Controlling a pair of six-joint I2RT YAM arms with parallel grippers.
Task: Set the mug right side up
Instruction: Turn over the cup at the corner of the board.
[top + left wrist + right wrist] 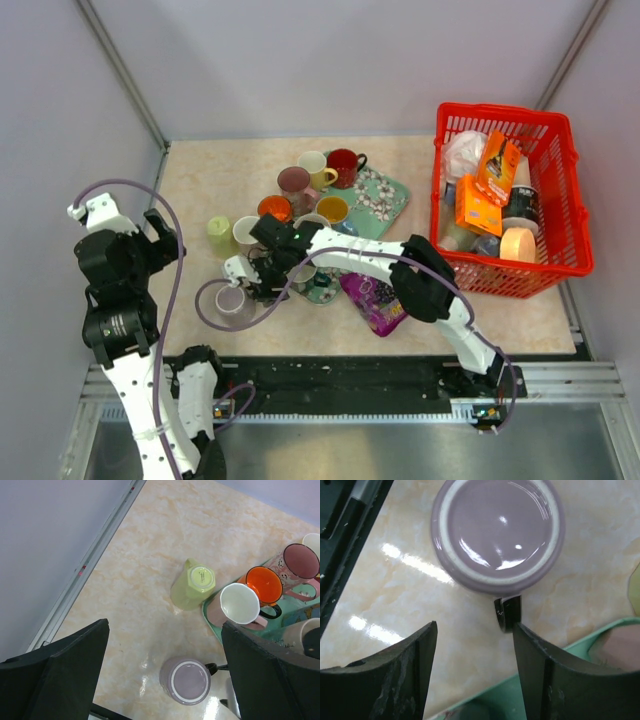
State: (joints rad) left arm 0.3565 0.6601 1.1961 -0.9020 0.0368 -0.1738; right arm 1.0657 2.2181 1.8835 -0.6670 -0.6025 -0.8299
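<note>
You find the lilac mug [497,530] upside down on the surface [600,580], base up, just ahead of the right gripper [475,627]. Its fingers [535,675] stand apart and hold nothing. The mug's dark handle [507,614] sits beside one fingertip. The left gripper [165,625] hangs spread wide above.

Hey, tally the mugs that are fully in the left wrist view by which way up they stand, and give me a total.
Upside down: 2 (lilac mug, yellow-green mug)
Right side up: 3 (white-lined mug, orange-lined mug, mauve-lined mug)
Total: 5
</note>
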